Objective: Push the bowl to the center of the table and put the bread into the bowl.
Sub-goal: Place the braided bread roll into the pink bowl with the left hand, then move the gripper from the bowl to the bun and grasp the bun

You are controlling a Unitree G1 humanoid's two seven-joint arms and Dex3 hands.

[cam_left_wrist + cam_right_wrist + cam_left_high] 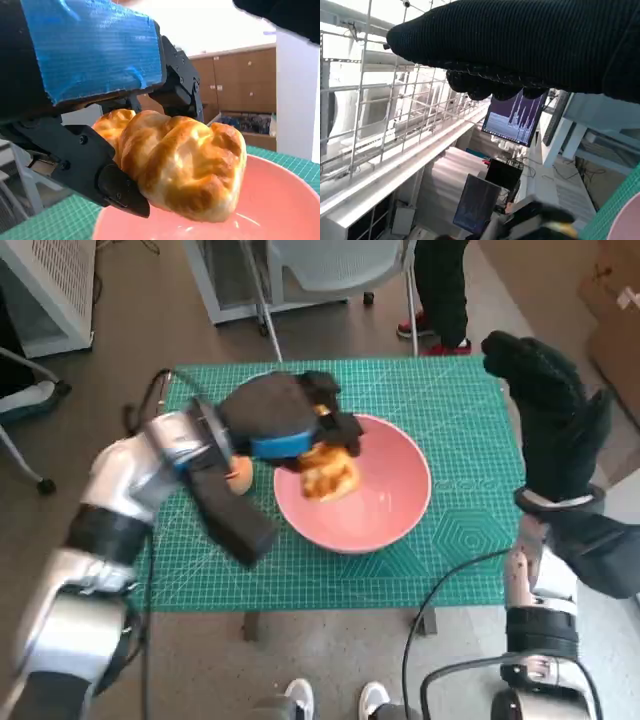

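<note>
A pink bowl [375, 505] sits near the middle of the green mat. My left hand [285, 415] holds a golden bread roll [328, 475] just above the bowl's left side. Close up in the left wrist view, the bread [185, 167] is pinched between black fingers [120, 187], hanging over the pink bowl [280, 200]. My right hand [545, 405], in its black glove, is raised off the table's right edge with nothing in it; in the right wrist view the glove [530, 45] shows its fingers curled slightly.
A green cutting mat [450, 420] covers the small table. An orange object [240, 475] lies on the mat left of the bowl, partly hidden by my left arm. A chair [330, 265] and a person's legs [440, 290] stand beyond the far edge; feet [335, 700] show at the near edge.
</note>
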